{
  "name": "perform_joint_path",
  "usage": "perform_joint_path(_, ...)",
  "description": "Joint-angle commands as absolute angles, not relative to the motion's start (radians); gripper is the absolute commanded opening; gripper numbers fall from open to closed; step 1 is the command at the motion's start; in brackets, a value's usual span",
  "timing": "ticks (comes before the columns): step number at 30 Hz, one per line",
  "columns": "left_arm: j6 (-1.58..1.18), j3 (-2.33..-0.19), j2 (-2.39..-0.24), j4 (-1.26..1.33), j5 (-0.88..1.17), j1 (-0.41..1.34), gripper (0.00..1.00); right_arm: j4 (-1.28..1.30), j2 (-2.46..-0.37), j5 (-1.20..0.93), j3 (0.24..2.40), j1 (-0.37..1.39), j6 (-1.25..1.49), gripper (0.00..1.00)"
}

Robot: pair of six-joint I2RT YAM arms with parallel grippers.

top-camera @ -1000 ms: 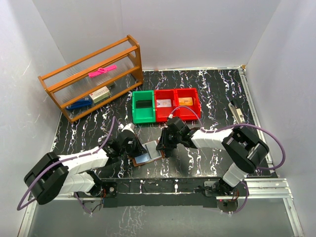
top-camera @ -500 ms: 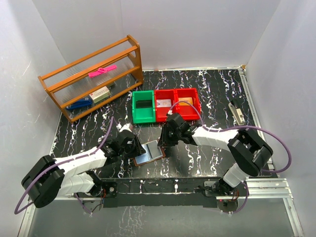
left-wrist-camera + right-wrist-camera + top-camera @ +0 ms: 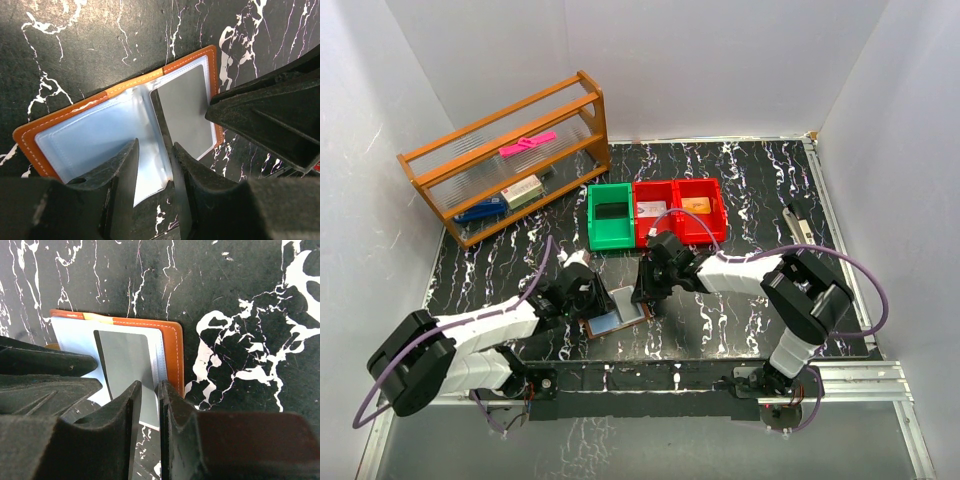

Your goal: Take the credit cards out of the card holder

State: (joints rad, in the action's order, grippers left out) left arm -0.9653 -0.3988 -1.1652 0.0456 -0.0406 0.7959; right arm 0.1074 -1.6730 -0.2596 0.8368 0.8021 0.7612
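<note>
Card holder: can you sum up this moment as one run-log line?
card holder lying open | left gripper open, straddling inner sleeve | right gripper part open at silver-grey card edge | card not yet out

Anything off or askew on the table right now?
Nothing spilled or damaged. The card holder lies open, skewed to the table edge, with a grey card in one pocket. One clear sleeve leaf stands up between the left hand fingers.

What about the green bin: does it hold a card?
Yes, the green bin shows a dark card in the top view.
</note>
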Motion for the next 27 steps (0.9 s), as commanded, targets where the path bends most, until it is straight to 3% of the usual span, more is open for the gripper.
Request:
perform_joint_path(1,-0.976,-0.393,-1.196,0.049,-0.024,0.801,0.34,0.048,-1.688,-0.286,0.813,0.811,0.775,0.19)
perform_joint_path(5,-1.017,-0.357,-1.185,0.124,-0.005,0.801,0.47,0.006,-1.688,-0.299,0.782,0.811,0.818,0.19)
perform_joint_path(8,-1.060,-0.319,-1.178,0.190,-0.001,0.801,0.48,0.000,-1.695,-0.295,0.765,0.811,0.838,0.18)
perform_joint_path(27,-1.138,-0.265,-1.241,0.323,-0.003,0.801,0.11,-0.066,-1.677,-0.335,0.683,0.813,0.873,0.15)
